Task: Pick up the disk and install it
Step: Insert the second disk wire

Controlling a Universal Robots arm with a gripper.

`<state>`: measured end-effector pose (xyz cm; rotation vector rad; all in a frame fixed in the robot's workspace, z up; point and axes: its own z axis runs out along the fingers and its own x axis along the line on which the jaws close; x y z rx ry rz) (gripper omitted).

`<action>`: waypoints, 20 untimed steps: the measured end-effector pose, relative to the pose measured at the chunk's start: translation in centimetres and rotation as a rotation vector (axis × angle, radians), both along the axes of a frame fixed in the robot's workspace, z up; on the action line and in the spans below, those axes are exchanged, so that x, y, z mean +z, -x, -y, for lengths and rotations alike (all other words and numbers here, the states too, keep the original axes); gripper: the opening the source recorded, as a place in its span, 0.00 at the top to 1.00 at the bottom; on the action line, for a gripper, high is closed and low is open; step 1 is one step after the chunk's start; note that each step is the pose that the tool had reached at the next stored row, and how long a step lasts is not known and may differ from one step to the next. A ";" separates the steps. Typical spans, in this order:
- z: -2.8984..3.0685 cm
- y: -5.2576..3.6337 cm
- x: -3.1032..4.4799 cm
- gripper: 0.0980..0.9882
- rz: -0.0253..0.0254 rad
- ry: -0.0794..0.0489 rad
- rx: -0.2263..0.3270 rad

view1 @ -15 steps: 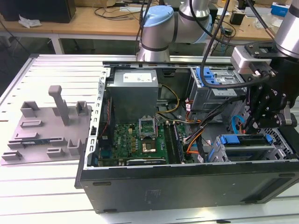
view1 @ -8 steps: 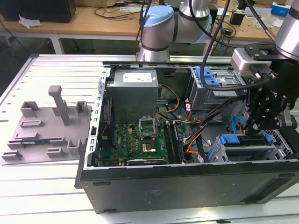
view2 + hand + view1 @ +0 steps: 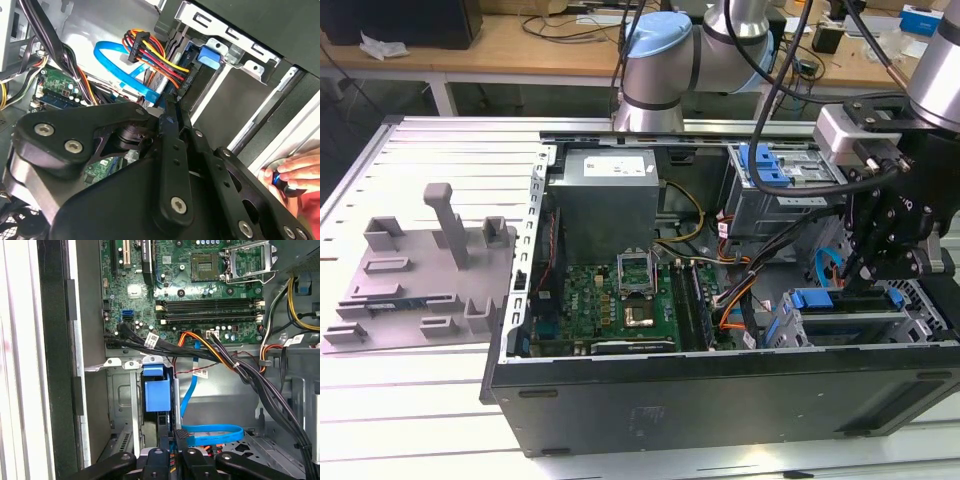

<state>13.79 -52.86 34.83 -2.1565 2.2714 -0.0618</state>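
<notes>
Slatted metal bench (image 3: 440,150) under open computer case (image 3: 720,400), jaws (image 3: 855,285) pinching the disk (image 3: 845,310) inside.

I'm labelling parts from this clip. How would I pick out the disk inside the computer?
Find the open computer case, then the drive bay in its lower corner at the exterior view's right, under the black hand. The disk sits on edge in that bay. Its blue plastic bracket marks it from the grey metal cage around it.
</notes>
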 end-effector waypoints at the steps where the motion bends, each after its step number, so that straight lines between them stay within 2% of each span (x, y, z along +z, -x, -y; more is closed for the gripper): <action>1: 0.00 -0.02 -0.01 0.93 -0.0005 0.000 0.000; 20: 0.17 -0.18 -0.16 0.93 -0.0010 0.000 0.001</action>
